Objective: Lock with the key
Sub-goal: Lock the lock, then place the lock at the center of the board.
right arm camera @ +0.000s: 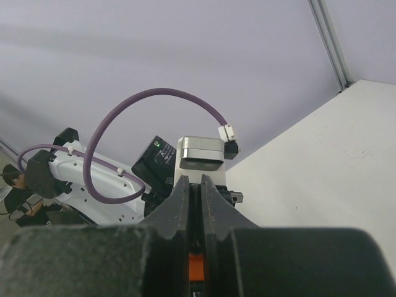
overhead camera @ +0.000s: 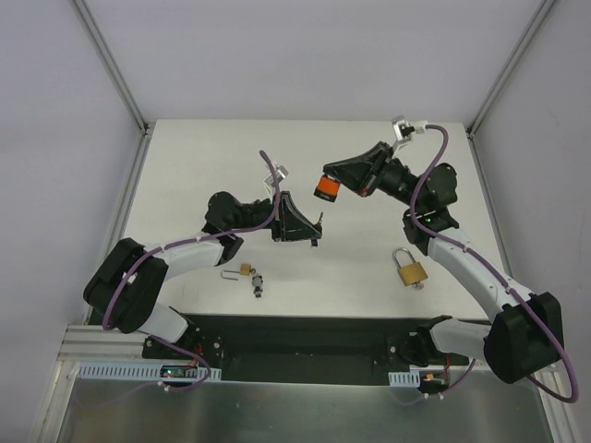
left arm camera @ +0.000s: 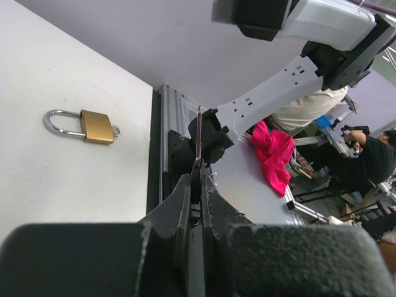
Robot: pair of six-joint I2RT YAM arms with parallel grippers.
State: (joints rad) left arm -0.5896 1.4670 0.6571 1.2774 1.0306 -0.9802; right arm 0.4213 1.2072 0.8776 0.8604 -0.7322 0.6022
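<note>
Nearest the arm bases, at the lower left of centre in the top view, a small brass padlock (overhead camera: 246, 269) lies flat on the white table (overhead camera: 231, 157). A dark piece (overhead camera: 258, 284) sits just beside it, too small to identify. At the lower right lies a larger brass padlock (overhead camera: 413, 271), also flat, its silver shackle pointing toward the far edge. The left wrist view shows it at upper left (left arm camera: 98, 126). Any maker's stamp on either lock is too small to read.

Further in, at mid-frame, the left gripper (overhead camera: 314, 229) hangs above the table. In its wrist view the two fingers (left arm camera: 197, 182) are pressed nearly together on a thin metal key (left arm camera: 198, 139), which is seen edge-on and stands out past the tips.

Beyond that, just above centre, the right gripper (overhead camera: 331, 177) holds an orange padlock (overhead camera: 328, 187) in the air, near the left gripper but apart from it. Its wrist view shows the fingers (right arm camera: 195, 192) drawn close, with a sliver of orange (right arm camera: 195, 267) pinched between them low in the frame. No writing on it can be read.
</note>
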